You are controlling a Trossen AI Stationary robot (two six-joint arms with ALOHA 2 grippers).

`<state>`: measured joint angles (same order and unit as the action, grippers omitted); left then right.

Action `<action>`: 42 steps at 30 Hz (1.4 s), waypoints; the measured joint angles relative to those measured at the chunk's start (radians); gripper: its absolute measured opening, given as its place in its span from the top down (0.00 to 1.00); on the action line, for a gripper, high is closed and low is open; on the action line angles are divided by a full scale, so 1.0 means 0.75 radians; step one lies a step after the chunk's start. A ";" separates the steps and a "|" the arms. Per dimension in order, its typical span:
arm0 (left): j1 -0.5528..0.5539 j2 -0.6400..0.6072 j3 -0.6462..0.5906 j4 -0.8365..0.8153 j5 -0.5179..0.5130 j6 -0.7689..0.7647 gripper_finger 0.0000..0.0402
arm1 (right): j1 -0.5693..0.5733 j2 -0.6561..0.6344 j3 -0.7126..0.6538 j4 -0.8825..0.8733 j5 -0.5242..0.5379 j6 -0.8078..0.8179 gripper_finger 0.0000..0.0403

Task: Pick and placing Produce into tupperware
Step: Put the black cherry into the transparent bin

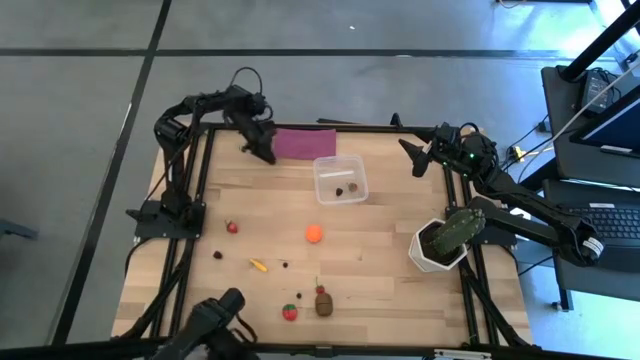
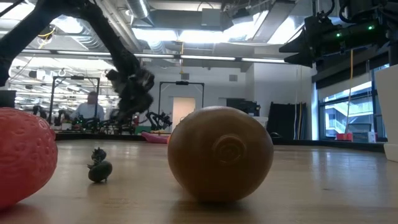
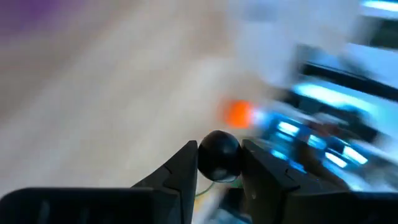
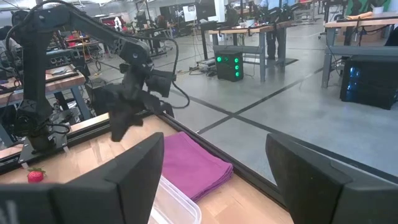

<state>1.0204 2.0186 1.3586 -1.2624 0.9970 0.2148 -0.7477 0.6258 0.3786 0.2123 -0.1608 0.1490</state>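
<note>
Partly done: tupperware (image 1: 340, 180) holds two dark bits. Left gripper (image 3: 219, 163), raised beside the purple cloth (image 1: 305, 142), is clamped on a dark ball (image 3: 218, 155); right gripper (image 1: 414, 157) waits spread. Orange (image 1: 314, 234), banana (image 1: 258, 265), strawberry (image 1: 289, 312) remain on the tabletop (image 1: 380, 260).

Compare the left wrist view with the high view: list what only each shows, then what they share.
Only the left wrist view: a small dark round piece clamped between the left gripper's fingers.

Only the high view: the tupperware with bits inside, banana, strawberry, brown lump, potted plant, and the right gripper open near the table's far right corner.

Shared: the orange ball, the purple cloth and the wooden table.
</note>
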 joint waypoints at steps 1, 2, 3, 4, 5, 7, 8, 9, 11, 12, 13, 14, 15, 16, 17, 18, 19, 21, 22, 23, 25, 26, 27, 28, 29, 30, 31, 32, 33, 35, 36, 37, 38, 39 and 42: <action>-0.028 0.000 0.000 0.005 0.086 0.042 0.75 | 0.000 0.000 0.000 0.000 0.000 0.000 0.30; -0.058 0.000 0.000 0.026 0.139 0.074 0.76 | 0.000 0.000 0.000 0.000 0.000 0.000 0.30; -0.093 0.000 0.000 0.064 0.172 0.094 0.77 | 0.000 0.000 0.000 0.000 0.000 0.000 0.30; -0.136 0.000 0.000 0.112 0.188 0.098 0.78 | 0.000 0.000 0.000 0.000 0.000 0.000 0.30; -0.181 0.000 0.000 0.179 0.195 0.090 0.78 | 0.000 0.000 0.000 0.000 0.000 0.001 0.30; -0.290 0.000 0.000 0.349 0.205 0.011 0.78 | 0.000 0.000 0.000 0.001 0.000 0.004 0.30; -0.346 0.000 0.000 0.454 0.211 -0.036 0.78 | 0.000 0.000 0.000 0.001 0.000 0.004 0.30; -0.397 0.000 0.000 0.558 0.232 -0.079 0.77 | 0.000 0.000 0.000 0.001 0.000 0.004 0.30; -0.493 0.000 0.001 0.759 0.318 -0.159 0.75 | 0.000 0.000 0.000 0.001 0.000 0.005 0.30; -0.532 0.000 0.011 0.834 0.367 -0.198 0.75 | 0.000 0.000 0.000 0.001 0.000 0.005 0.30; -0.565 0.000 0.027 0.889 0.394 -0.228 0.75 | 0.000 0.000 0.000 0.001 0.000 0.008 0.30; -0.595 0.000 0.053 0.939 0.401 -0.255 0.75 | 0.000 0.000 0.000 0.001 0.000 0.011 0.30; -0.621 0.000 0.081 0.973 0.379 -0.286 0.76 | 0.000 0.000 0.000 0.001 0.000 0.019 0.30; -0.649 0.000 0.111 0.991 0.323 -0.309 0.77 | 0.000 0.000 0.000 0.001 0.000 0.031 0.30; -0.677 0.000 0.147 0.993 0.246 -0.323 0.78 | 0.000 0.000 0.000 0.001 0.000 0.037 0.30; -0.707 0.000 0.182 0.996 0.158 -0.328 0.79 | 0.000 0.000 0.000 0.001 0.000 0.040 0.30; -0.737 0.000 0.218 1.000 0.075 -0.319 0.79 | 0.000 0.000 0.000 0.001 0.000 0.040 0.30; -0.795 0.000 0.286 1.006 -0.085 -0.300 0.79 | 0.000 0.000 0.000 0.001 0.000 0.040 0.30; -0.820 0.000 0.317 1.004 -0.179 -0.298 0.79 | 0.000 0.000 0.000 0.001 0.000 0.040 0.30; -0.842 0.000 0.345 1.000 -0.288 -0.300 0.78 | 0.000 0.000 0.000 0.001 0.000 0.040 0.30; -0.875 -0.001 0.389 0.985 -0.515 -0.309 0.76 | 0.000 0.000 0.000 0.001 0.000 0.040 0.30; -0.890 -0.001 0.404 0.970 -0.625 -0.309 0.75 | 0.000 0.000 0.000 0.001 0.000 0.040 0.30; -0.904 -0.001 0.416 0.958 -0.734 -0.310 0.75 | 0.000 0.000 0.001 0.001 0.000 0.040 0.30; -0.918 -0.001 0.420 0.956 -0.841 -0.311 0.75 | 0.000 0.000 0.001 0.001 -0.001 0.040 0.30; -0.930 -0.001 0.420 0.952 -0.927 -0.311 0.75 | 0.000 0.000 0.001 0.001 0.000 0.040 0.30; -0.941 -0.001 0.420 0.938 -0.985 -0.314 0.76 | 0.000 0.000 0.000 0.001 -0.001 0.040 0.30; -0.950 -0.001 0.420 0.921 -1.030 -0.325 0.76 | 0.000 0.000 0.001 0.001 -0.001 0.040 0.30; -0.957 0.000 0.420 0.912 -1.062 -0.343 0.77 | 0.000 0.000 0.001 0.001 -0.001 0.040 0.30; -0.963 0.003 0.420 0.909 -1.094 -0.356 0.78 | 0.000 0.000 0.001 0.001 -0.001 0.040 0.30; -0.964 0.010 0.419 0.892 -1.154 -0.383 0.78 | 0.000 0.000 0.001 0.001 -0.001 0.040 0.30; -0.963 0.011 0.411 0.888 -1.177 -0.391 0.78 | 0.000 0.000 0.000 0.001 -0.001 0.040 0.30; -0.962 0.011 0.402 0.893 -1.192 -0.403 0.77 | 0.000 0.000 0.001 0.001 -0.001 0.040 0.30; -0.961 0.011 0.394 0.895 -1.207 -0.421 0.77 | 0.000 0.000 0.000 0.001 -0.001 0.040 0.30; -0.958 0.011 0.386 0.893 -1.219 -0.427 0.76 | 0.000 0.000 0.001 0.001 -0.001 0.040 0.30; -0.949 0.011 0.350 0.893 -1.221 -0.454 0.73 | 0.000 0.000 0.000 0.001 -0.001 0.040 0.30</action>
<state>0.3086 2.0266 1.6209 -0.5924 0.0814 -0.1254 -0.7475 0.6258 0.3789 0.2127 -0.1612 0.1792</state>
